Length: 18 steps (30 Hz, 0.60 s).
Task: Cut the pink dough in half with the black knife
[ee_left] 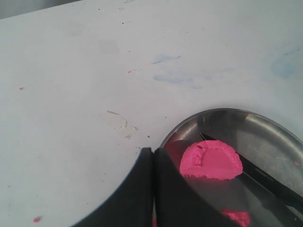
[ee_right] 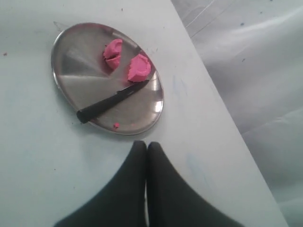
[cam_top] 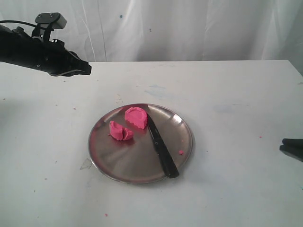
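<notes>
Pink dough [cam_top: 129,124] is already in two pieces on my screen, both lying on the steel plate [cam_top: 118,165] in the middle of the white table [cam_top: 227,94]. One half-moon piece sits toward the back of the plate, the other just beside it nearer the plate's left edge, a narrow gap between them. The left wrist view shows the back piece's flat cut face and domed top clearly; only a sliver of the second piece shows at the frame edge.

Black knife [cam_top: 161,146] lies flat on the plate, tip touching or almost touching the back dough piece, handle end reaching the near right rim of the plate. A small pink crumb [cam_top: 181,152] sits on the plate right of the knife.

My left gripper [ee_left: 153,165] has its fingers pressed together, nothing between them. It hangs off the plate near its edge, clear of the dough. In the exterior view that arm [cam_top: 42,54] is up at the far left, well apart from the plate.

My right gripper [ee_right: 146,158] also has both fingers together, empty, over bare table beside the plate. Only its tip shows at the right edge of the exterior view.

Neither gripper touches the knife or the dough.
</notes>
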Tool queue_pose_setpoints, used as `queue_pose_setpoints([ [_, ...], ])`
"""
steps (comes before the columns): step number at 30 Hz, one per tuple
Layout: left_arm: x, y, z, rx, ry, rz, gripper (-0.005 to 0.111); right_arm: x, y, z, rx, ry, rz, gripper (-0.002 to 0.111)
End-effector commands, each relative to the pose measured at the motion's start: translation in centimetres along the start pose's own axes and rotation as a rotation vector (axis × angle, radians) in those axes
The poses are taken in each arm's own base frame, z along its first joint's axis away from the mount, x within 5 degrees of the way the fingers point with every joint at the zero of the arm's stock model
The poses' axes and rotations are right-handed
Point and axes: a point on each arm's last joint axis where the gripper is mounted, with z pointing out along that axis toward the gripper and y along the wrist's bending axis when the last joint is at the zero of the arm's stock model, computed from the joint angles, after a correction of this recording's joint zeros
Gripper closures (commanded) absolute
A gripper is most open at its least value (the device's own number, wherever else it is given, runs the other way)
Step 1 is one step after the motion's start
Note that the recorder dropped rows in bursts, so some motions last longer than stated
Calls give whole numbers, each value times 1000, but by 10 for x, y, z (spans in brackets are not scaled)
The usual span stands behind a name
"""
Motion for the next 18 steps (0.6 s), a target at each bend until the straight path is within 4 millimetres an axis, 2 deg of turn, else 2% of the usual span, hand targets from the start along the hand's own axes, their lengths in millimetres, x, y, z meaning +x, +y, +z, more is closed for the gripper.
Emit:
queue_pose_setpoints([
  [1,-2,-2,-3,11,-10,-7,107,-1,4,-6,2,-41,27,108],
  [10,-2,-2,-3,11,-10,-7,107,-4,7,-14,18,-86,41,108],
  [18,-2,-2,-3,14,-9,-7,107,-13,13,-22,-14,-211,150,108],
])
